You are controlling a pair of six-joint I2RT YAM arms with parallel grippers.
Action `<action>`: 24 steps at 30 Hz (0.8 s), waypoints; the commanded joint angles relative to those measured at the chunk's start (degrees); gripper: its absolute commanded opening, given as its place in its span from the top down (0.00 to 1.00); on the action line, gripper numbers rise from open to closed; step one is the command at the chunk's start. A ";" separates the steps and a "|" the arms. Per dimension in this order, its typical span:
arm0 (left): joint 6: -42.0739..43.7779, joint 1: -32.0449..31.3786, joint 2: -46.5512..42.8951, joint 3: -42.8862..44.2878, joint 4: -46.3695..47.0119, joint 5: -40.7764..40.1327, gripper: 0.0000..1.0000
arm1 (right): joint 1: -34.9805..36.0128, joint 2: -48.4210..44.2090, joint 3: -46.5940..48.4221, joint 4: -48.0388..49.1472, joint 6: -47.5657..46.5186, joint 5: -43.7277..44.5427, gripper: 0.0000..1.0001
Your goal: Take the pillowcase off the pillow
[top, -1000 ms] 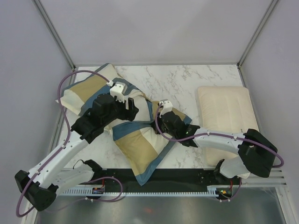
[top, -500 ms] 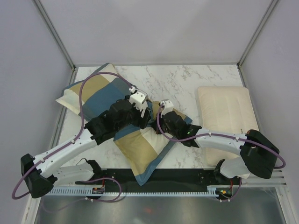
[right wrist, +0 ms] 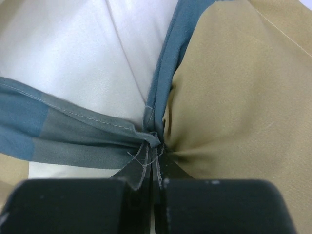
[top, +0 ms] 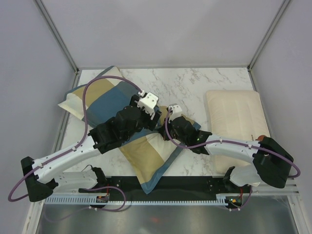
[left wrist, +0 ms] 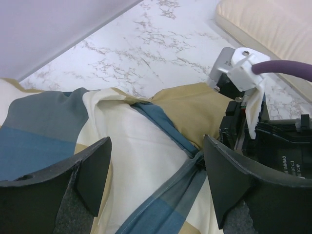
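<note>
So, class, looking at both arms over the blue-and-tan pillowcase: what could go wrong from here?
The right fingers pinch only a thin bunched hem of the pillowcase; a hard pull may slip it free.
The open left fingers hang right beside the right wrist, so closing or descending could knock it.
They might also catch the white pillow with the cover.

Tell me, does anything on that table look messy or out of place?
The soft blue, tan and cream block-patterned pillowcase lies crumpled and skewed across the marble table, its hem bunched where the right gripper pinches it. The flat cream pillow beside it lies straight.
</note>
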 commanded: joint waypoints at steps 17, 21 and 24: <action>-0.16 7.05 9.86 1.29 -2.21 9.66 0.33 | 0.06 -7.20 -4.96 -10.31 0.73 -1.73 1.00; -0.16 10.31 12.76 2.61 -4.50 13.00 0.33 | 0.06 -7.72 -4.87 -10.31 0.91 -2.00 1.00; 0.37 11.28 15.84 3.49 -7.12 12.82 0.33 | 0.15 -7.90 -4.61 -10.31 0.82 -2.17 1.00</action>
